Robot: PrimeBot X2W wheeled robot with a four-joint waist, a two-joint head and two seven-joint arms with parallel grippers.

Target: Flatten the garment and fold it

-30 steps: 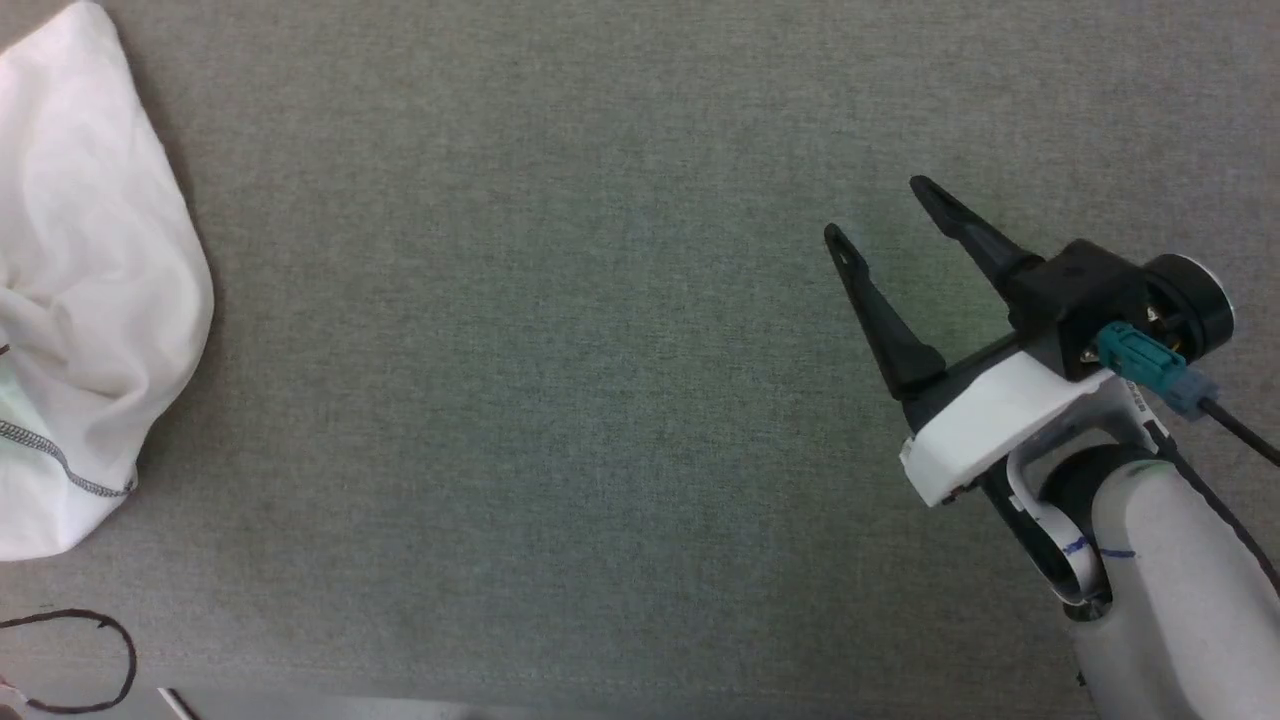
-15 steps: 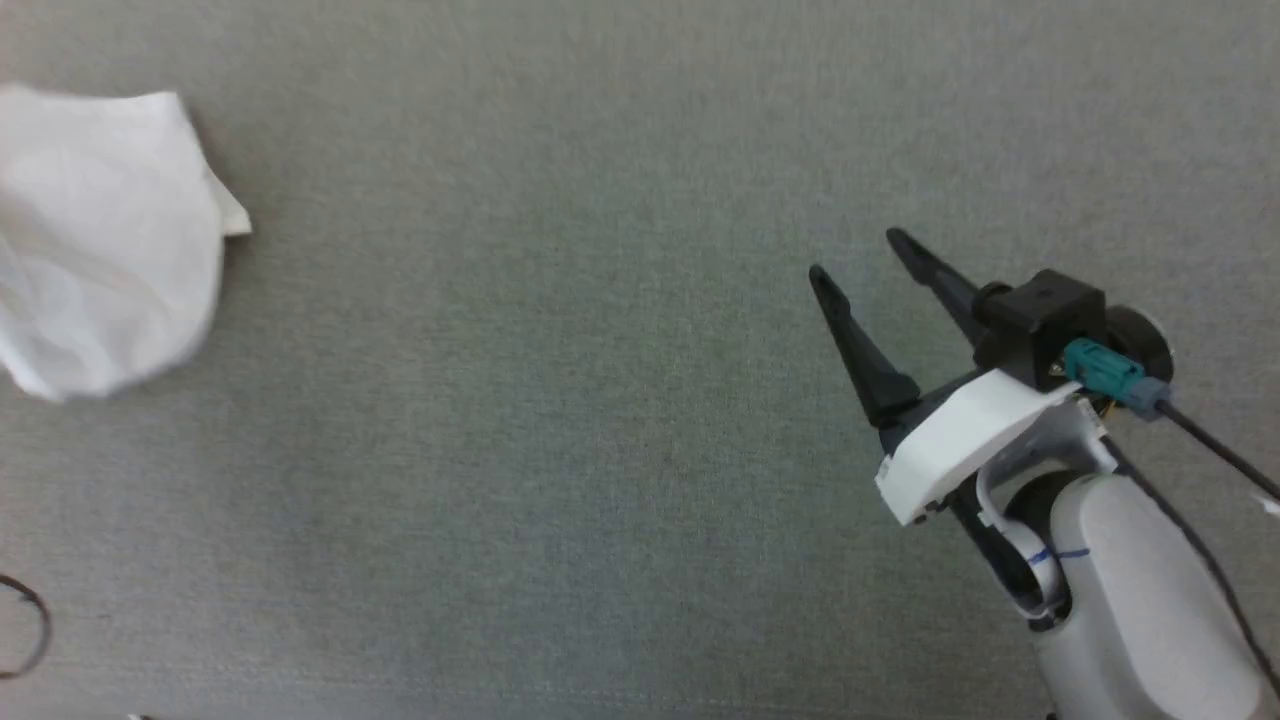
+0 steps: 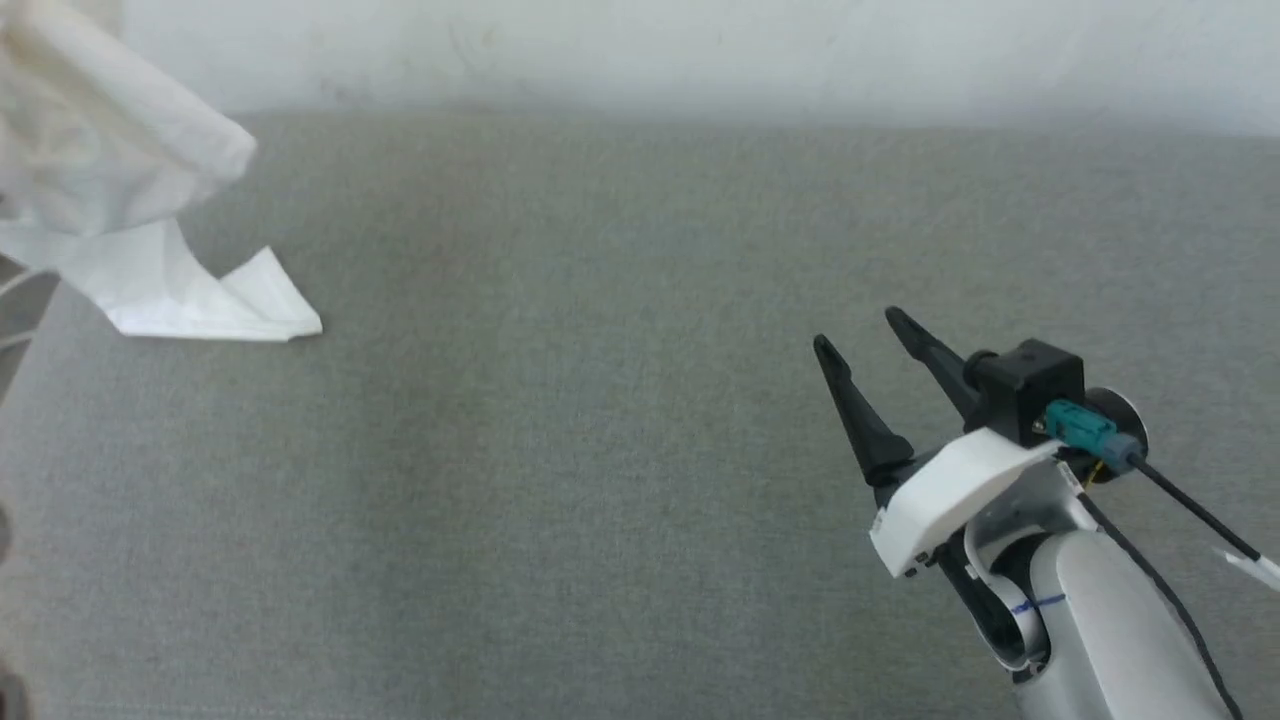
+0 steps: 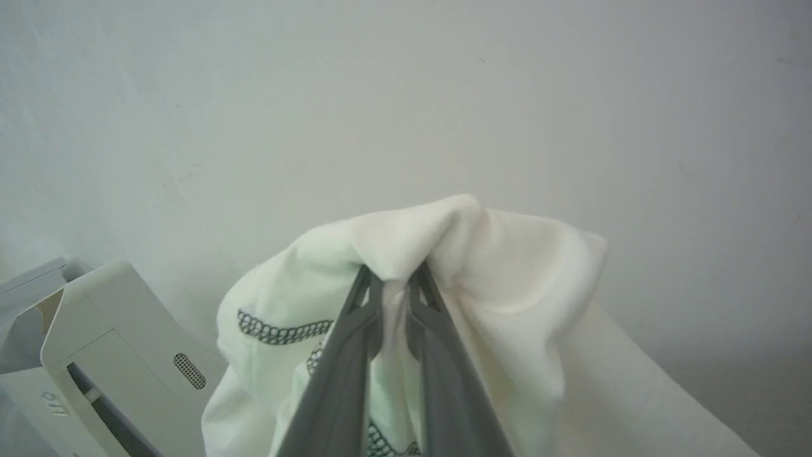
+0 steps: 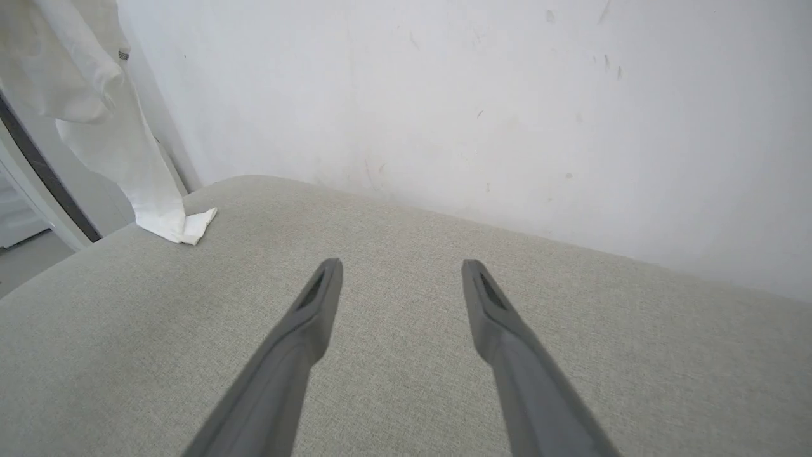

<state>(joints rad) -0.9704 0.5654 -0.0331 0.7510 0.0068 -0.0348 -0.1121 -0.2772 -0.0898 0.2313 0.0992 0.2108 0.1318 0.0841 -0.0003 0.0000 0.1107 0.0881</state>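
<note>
While the left gripper is pinched nearly shut on a bunched fold of the garment, the cloth hangs off it as a crumpled column, nowhere near flat. Long axis is roughly vertical: top at the left fingertips, bottom tail just touching the desk close to the wall. Dark seam stitching shows beside the left fingers; can't tell which part of the shirt is pinched.

Right gripper is spread wide, empty, hovering over bare desk. From it the garment lies well off to its left and a bit ahead. In the right wrist view the cloth hangs at upper left, tail on the desk's corner. Left arm is the nearer one, since it has the grip.

My read: flattening barely started, folding not begun. Next move likely hinges on the left gripper laying the cloth down on the desk and letting go, while the right gripper stays open. Risk: the tail drags and bunches under.
</note>
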